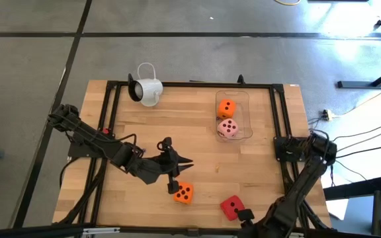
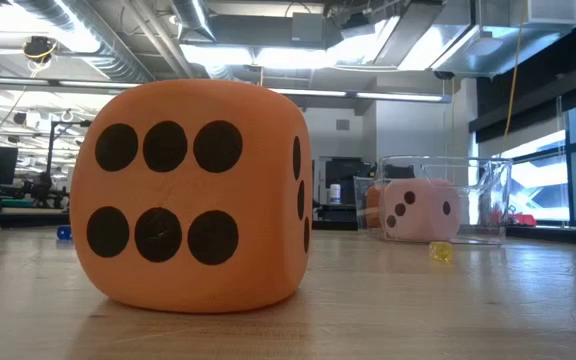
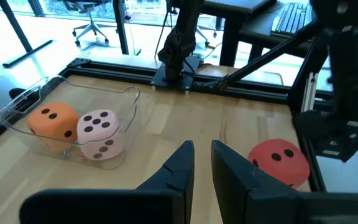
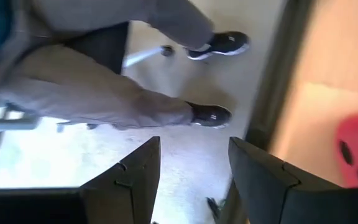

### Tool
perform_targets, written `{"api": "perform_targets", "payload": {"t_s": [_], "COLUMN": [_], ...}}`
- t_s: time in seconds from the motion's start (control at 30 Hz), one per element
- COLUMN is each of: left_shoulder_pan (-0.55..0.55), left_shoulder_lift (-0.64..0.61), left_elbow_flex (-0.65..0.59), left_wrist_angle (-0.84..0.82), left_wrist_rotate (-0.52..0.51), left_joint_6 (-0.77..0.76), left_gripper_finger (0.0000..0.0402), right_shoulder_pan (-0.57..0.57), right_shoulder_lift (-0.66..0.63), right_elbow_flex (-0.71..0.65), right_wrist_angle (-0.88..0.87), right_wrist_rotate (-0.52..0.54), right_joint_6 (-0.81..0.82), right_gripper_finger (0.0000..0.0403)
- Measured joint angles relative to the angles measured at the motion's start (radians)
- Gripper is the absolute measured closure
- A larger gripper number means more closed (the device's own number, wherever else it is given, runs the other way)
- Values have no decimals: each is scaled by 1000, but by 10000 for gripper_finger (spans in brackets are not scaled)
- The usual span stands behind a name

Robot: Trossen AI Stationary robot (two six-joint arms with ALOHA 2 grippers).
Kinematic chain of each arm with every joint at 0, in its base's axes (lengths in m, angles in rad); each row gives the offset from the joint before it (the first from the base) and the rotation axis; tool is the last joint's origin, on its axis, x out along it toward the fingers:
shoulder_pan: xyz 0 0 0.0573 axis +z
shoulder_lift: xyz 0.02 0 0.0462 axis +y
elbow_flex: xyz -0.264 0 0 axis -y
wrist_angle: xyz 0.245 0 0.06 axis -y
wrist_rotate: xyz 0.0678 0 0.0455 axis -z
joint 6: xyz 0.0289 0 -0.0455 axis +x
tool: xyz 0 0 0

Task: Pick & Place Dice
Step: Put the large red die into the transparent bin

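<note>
Large dice: four. Two orange [image 1: 226, 107] [image 1: 183, 192], one pink [image 1: 227, 127], one red [image 1: 230, 207]. One clear tray [image 1: 246, 99]. One white camera [image 1: 147, 90]. Two arms.

Surface [image 1: 197, 165]: pale wood planks, smooth, faint sheen, framed in matt black metal rail [image 1: 190, 84]. Container [image 3: 126, 102]: clear glossy plastic. Orange die [image 2: 193, 195]: matt, soft foam-like skin with flat black pips; pink die [image 3: 99, 134] and red die [image 3: 279, 162] look alike. White camera [image 1: 147, 90]: glossy plastic.
</note>
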Motion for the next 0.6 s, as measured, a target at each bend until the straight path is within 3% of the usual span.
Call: {"api": "perform_targets", "payload": {"t_s": [0.37, 0.6], "left_shoulder_pan": [22, 48], "left_shoulder_lift": [0, 0], "left_elbow_flex": [0, 0], "left_wrist_angle": [2, -2], "left_wrist_rotate": [100, 115], "left_joint_6": [-27, -28], "left_gripper_finger": [338, 326], "right_shoulder_pan": [-2, -12], "right_shoulder_lift": [72, 72], "right_elbow_flex": [-1, -2], "right_wrist_angle": [-130, -216], "right_wrist_rotate": [88, 246], "right_joint_6": [148, 251], "right_gripper_finger": [213, 213]}}
